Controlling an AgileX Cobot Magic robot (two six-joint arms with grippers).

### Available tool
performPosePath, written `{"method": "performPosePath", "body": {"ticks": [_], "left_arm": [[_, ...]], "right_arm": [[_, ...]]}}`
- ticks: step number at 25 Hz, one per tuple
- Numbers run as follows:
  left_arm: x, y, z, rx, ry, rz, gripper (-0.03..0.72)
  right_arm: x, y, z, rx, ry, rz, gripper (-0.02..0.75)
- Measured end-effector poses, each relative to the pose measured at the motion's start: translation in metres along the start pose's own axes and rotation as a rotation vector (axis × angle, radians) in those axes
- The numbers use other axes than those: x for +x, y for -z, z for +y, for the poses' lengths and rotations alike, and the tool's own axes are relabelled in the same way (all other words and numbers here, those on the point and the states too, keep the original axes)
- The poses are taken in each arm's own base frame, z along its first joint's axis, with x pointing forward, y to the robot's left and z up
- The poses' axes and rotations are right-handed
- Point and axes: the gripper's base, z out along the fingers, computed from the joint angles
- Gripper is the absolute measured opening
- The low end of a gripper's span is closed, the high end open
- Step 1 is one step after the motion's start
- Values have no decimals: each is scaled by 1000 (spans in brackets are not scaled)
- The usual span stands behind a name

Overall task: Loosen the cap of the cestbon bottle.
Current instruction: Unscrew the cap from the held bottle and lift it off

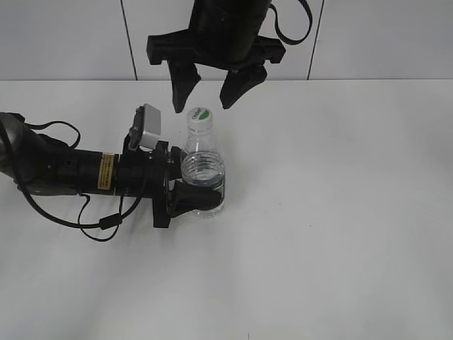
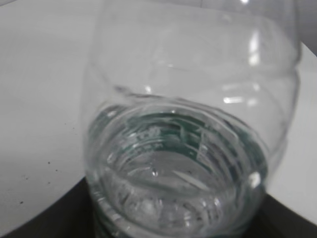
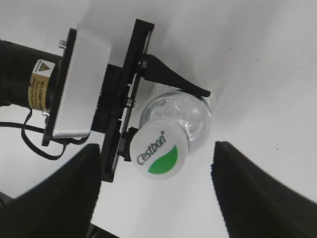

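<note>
The cestbon bottle (image 1: 203, 170) stands upright on the white table, clear, with water inside. Its white cap (image 1: 199, 115) with a green mark sits on top; the right wrist view shows the cap (image 3: 158, 151) from above, lettered "Cestbon". My left gripper (image 1: 202, 198) is shut on the bottle's lower body from the left. The left wrist view is filled by the bottle (image 2: 198, 124) up close, its green label showing through the water. My right gripper (image 1: 209, 88) hangs open just above the cap, one finger on each side (image 3: 156, 193), not touching it.
The left arm (image 1: 64, 170) lies low across the table's left side with a loose black cable (image 1: 92, 227). A white tiled wall (image 1: 382, 35) stands behind the table (image 1: 340, 212).
</note>
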Motion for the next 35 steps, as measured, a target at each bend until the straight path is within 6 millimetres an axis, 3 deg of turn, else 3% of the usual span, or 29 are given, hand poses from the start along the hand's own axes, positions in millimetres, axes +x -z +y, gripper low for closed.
{"method": "performPosePath", "body": {"ticks": [5,20,30,35], "left_arm": [[0,0,0,0,0,0,415],[0,0,0,0,0,0,415],[0,0,0,0,0,0,415],[0,0,0,0,0,0,415]], "right_arm": [[0,0,0,-1,-4,1,494],[0,-18,-2,-2,-13,38,479],[0,-18,-2,-2,9,38,304],[0,-18,-2,-4,108,38,295]]}}
